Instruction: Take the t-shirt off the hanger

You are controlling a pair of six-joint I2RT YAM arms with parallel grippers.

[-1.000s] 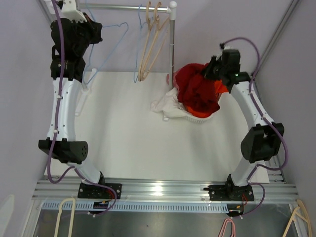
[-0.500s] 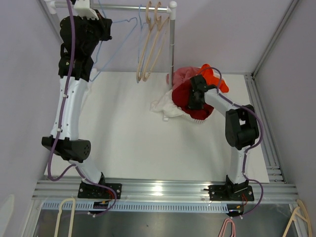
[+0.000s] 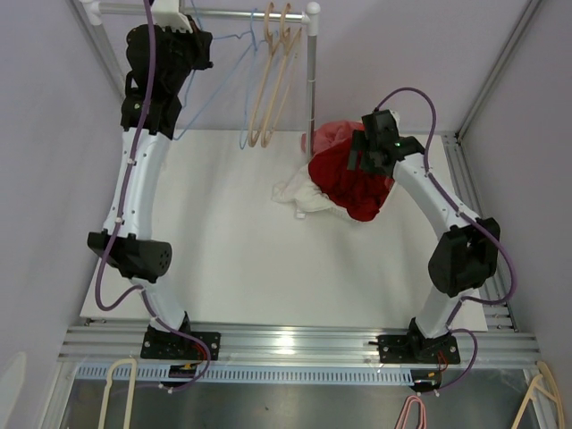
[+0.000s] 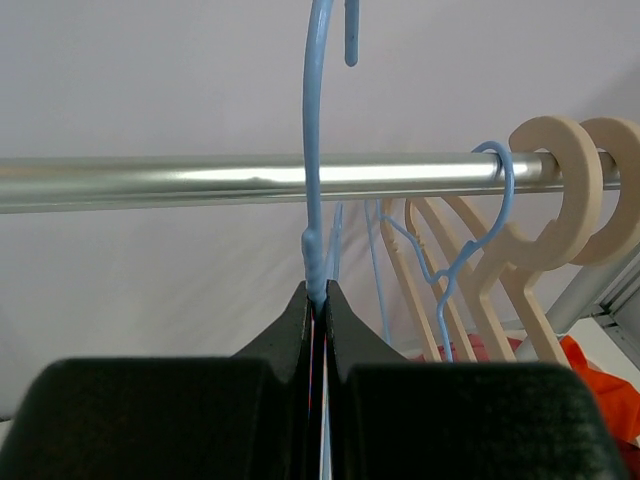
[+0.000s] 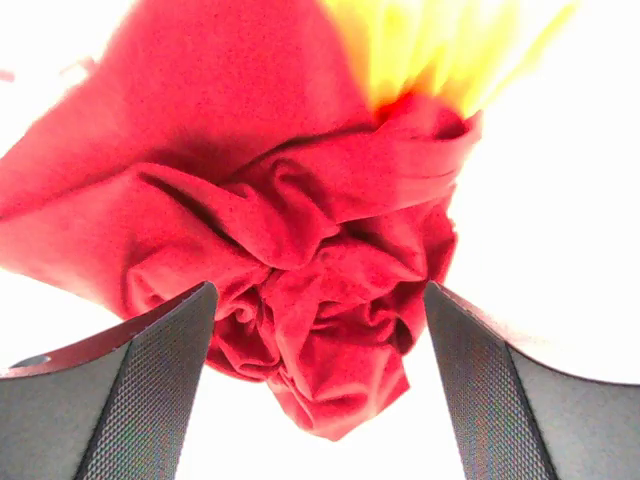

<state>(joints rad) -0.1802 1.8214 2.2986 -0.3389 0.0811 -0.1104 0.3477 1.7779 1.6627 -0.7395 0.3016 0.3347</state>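
Observation:
A red t-shirt (image 3: 349, 183) lies crumpled on a heap of clothes at the back right, off any hanger. My right gripper (image 3: 359, 154) hovers just above it, open, and the right wrist view shows the t-shirt (image 5: 300, 200) bunched below and between the spread fingers (image 5: 150, 380) without contact. My left gripper (image 3: 192, 40) is up at the rail, shut on the neck of a bare blue wire hanger (image 3: 219, 85). In the left wrist view the hanger's hook (image 4: 313, 150) rises from the pinched jaws of that gripper (image 4: 318, 292) in front of the rail (image 4: 200, 182).
The metal rail (image 3: 232, 13) carries beige hangers (image 3: 268, 80) and a second blue hanger (image 4: 470, 230). Its upright post (image 3: 311, 80) stands beside the clothes heap. White cloth (image 3: 299, 195) and pink cloth (image 3: 335, 134) lie under the t-shirt. Spare hangers (image 3: 116, 393) hang below the near edge.
My right gripper has opened and let the red t-shirt drop onto the heap, then lifted slightly. The left arm has carried the blue hanger right along the rail.

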